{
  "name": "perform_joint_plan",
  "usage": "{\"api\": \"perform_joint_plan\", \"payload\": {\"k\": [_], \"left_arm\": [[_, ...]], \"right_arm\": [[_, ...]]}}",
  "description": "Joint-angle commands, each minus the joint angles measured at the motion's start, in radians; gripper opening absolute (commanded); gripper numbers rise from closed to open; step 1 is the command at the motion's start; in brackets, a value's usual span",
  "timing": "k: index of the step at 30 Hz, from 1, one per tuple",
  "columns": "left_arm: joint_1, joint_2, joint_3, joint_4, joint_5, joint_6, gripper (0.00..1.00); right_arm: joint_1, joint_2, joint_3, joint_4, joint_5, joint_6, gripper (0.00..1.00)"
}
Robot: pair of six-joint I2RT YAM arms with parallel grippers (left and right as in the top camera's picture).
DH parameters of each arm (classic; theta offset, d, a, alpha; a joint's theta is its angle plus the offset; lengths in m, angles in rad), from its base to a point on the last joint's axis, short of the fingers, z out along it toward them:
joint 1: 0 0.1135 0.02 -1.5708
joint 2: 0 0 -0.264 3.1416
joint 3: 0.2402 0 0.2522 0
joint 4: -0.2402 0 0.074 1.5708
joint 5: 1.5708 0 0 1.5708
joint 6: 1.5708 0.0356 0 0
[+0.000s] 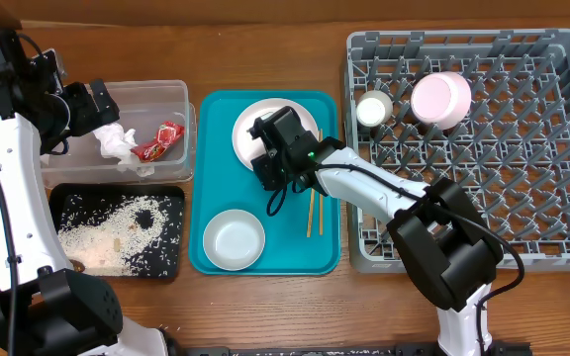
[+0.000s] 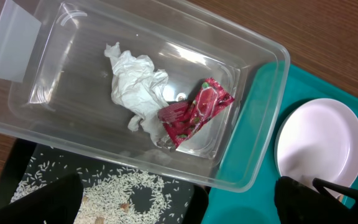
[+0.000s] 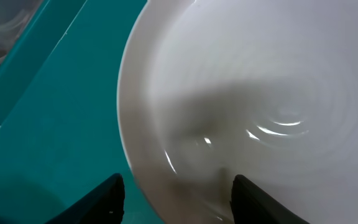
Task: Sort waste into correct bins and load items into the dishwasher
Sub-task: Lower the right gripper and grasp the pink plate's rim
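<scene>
Closest to the lens, in the right wrist view, are the two dark fingers (image 3: 103, 200) of the right gripper (image 3: 176, 202). They stand about half open and hold nothing. One finger is over the floor of the teal tray (image 3: 48, 124), the other is over the pale pink plate (image 3: 260, 93), and the rim of the plate passes between them. Whether a finger touches the plate, I cannot tell. The plate lies flat in the half of the teal tray away from the robot. In the nearer half of the same tray sits the small white bowl (image 1: 234, 238), upright. The two chopsticks (image 1: 314, 211) lie side by side close to the tray's right edge.

The left gripper (image 2: 176, 205) is wide open, and empty. It hangs above the clear tub (image 2: 263, 106), which stands just left of the teal tray. Inside the tub the crumpled white tissue (image 2: 135, 87) and the red wrapper (image 2: 194, 112) lie against each other. The black tray (image 1: 59, 198), also left of the teal tray but nearer to the robot, carries the rice grains (image 1: 117, 232). The grey dish rack (image 1: 522, 198) stands just right of the teal tray. The cream cup (image 1: 374, 108) and the pink bowl (image 1: 441, 99) sit in its far part, near each other.
</scene>
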Motion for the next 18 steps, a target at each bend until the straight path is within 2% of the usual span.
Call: {"api": "perform_joint_plan", "payload": {"k": [1,9,18], "left_arm": [[0.000,-0.016,0.025,0.001,0.009,-0.008,1.00],[0.000,-0.016,0.025,0.001,0.009,-0.007,1.00],[0.000,-0.016,0.025,0.001,0.009,-0.007,1.00]], "right_arm": [[-0.001,0.006,0.005,0.000,-0.033,-0.069,0.57],[0.000,0.006,0.005,0.051,-0.032,-0.287,0.56],[0.006,0.026,0.005,0.128,-0.055,-0.287,0.47]]}}
